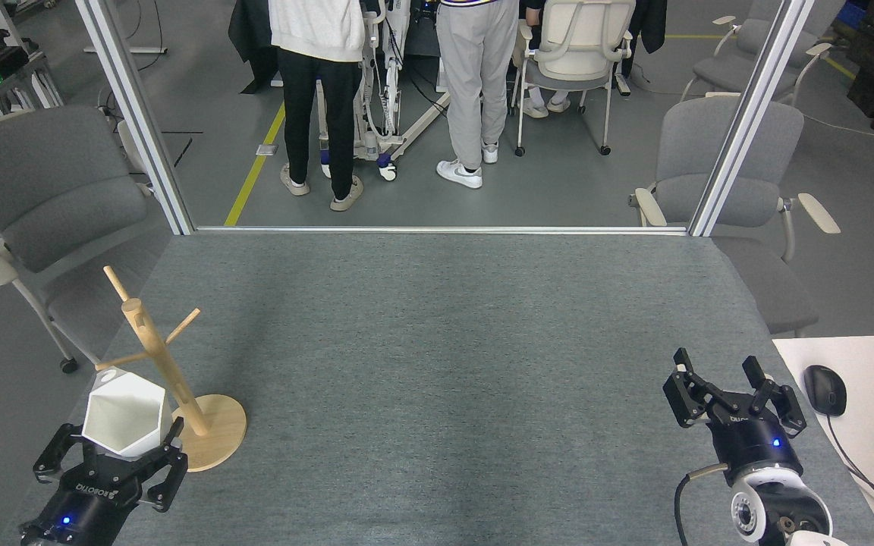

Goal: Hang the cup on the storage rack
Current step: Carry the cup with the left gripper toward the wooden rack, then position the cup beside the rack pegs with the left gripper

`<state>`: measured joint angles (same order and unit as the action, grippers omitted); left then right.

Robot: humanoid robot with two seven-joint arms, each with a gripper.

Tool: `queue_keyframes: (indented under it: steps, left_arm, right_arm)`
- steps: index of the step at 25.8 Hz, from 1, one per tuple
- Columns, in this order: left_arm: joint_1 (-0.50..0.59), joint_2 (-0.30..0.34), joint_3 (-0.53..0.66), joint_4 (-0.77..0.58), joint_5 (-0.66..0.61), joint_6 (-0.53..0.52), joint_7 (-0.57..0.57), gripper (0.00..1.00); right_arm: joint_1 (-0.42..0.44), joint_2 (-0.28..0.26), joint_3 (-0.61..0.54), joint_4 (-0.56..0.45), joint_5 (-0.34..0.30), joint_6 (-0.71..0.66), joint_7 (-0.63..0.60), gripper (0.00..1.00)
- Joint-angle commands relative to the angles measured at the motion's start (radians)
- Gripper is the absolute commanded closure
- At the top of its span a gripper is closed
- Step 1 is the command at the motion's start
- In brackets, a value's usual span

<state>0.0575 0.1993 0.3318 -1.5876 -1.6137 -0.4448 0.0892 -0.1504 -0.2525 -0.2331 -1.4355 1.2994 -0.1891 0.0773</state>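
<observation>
Head view: my left tool (114, 455) grips the faceted white mug (127, 413), just at 9 o'clock of the wooden mug tree (160, 364). I should thread its ring handle (108, 373) onto 1 peg (120, 359). My right tool (733, 394) stands wide, empty.

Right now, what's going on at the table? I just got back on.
The left gripper holds the white faceted cup at the near left corner of the grey table, right beside the wooden mug tree. The cup's ring handle sits near the tip of the lowest left peg, but I cannot tell whether it is hooked on. The right gripper is open, holding nothing, at the near right. Two people stand beyond the table.
</observation>
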Motion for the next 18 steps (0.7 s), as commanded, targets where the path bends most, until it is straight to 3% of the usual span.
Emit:
queue_keyframes:
  steps: [1,18]
  left_arm:
    - [-0.008,0.0,0.018,0.014,0.001,0.001,-0.013,0.98]
    - [0.002,-0.009,0.111,-0.043,0.014,-0.029,0.023,0.98]
  right_arm:
    - [-0.006,0.001,0.0,0.0,0.0,-0.006,-0.004,0.01]
    - [-0.009,0.004,-0.002,0.0,0.0,-0.007,-0.004,0.01]
